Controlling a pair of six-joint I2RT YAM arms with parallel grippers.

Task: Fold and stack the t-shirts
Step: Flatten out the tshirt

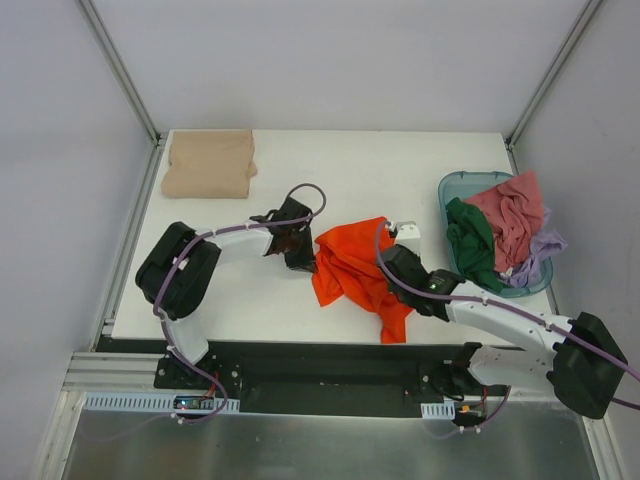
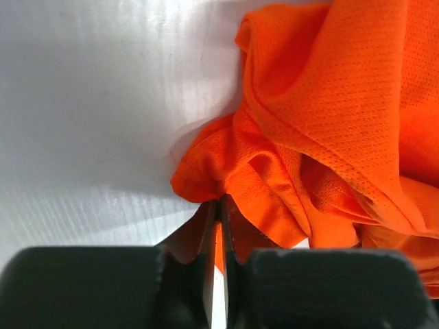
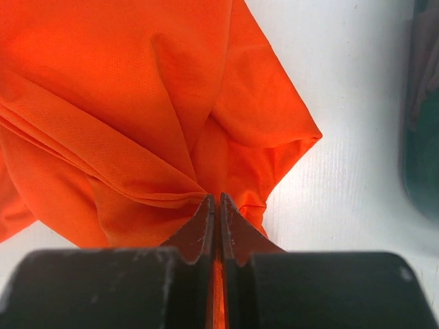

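Note:
A bright orange t-shirt (image 1: 350, 265) lies crumpled in the middle of the white table. My left gripper (image 1: 305, 262) is at its left edge, shut on a bunched fold of the orange cloth (image 2: 329, 103); in the left wrist view the gripper's tips (image 2: 219, 200) pinch it. My right gripper (image 1: 392, 258) is at the shirt's right side, and its tips (image 3: 218, 197) are shut on a gathered pleat of the orange shirt (image 3: 123, 89). A tan-beige t-shirt (image 1: 210, 163) lies folded at the table's far left corner.
A teal plastic tub (image 1: 447, 190) at the right edge holds pink (image 1: 512, 212), dark green (image 1: 470, 240) and lilac (image 1: 540, 250) garments. The tub's dark side (image 3: 422, 137) shows at the right of the right wrist view. Frame posts stand at both far corners.

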